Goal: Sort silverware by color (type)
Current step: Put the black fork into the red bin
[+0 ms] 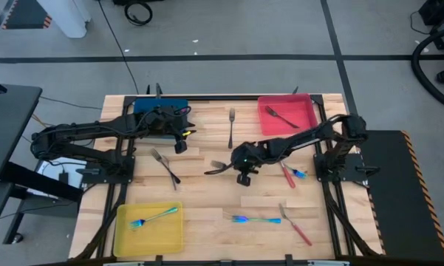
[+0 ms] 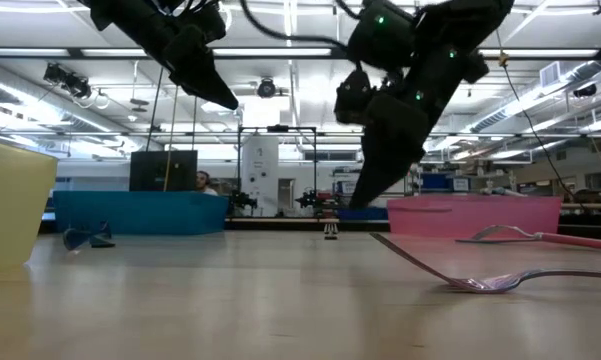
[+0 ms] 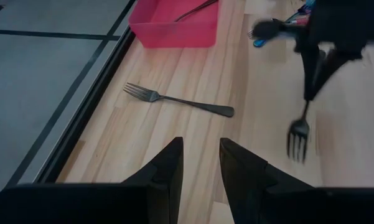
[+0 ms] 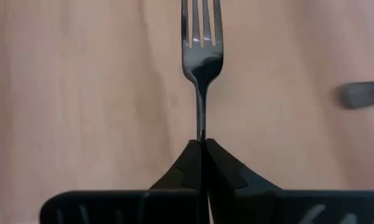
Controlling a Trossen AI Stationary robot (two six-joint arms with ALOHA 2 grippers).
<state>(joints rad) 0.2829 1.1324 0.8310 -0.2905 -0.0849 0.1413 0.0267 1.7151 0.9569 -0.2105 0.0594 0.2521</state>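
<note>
The right end effector (image 1: 229, 167) hangs over the middle of the tabletop (image 1: 207, 193), its fingers (image 4: 190, 163) pressed together on the handle of a dark grey fork (image 1: 216, 167) — the tines stick out ahead of it, and in the left wrist view the fork (image 3: 299, 134) hangs tines-down, clear of the wood. The left end effector (image 1: 180, 142) sits near the blue tray (image 1: 162, 105) at the far left of the tabletop, its fingers (image 3: 168, 168) slightly spread with nothing between them.

The rest of the silverware is scattered. A second grey fork (image 1: 231, 127) lies alone between the blue tray and the red tray (image 1: 306, 127), and a third grey fork (image 1: 166, 167) lies to the left of centre. One dark fork (image 1: 281, 117) rests inside the red tray. A cyan utensil (image 1: 154, 217) lies in the yellow tray (image 1: 124, 240) at the near left. Another cyan utensil (image 1: 250, 219) lies on bare wood near the front edge, just beside a red-handled one (image 1: 295, 226). A further red-handled piece (image 1: 287, 175) and a small blue one (image 1: 298, 174) lie close together by the right arm — whether they touch cannot be told
</note>
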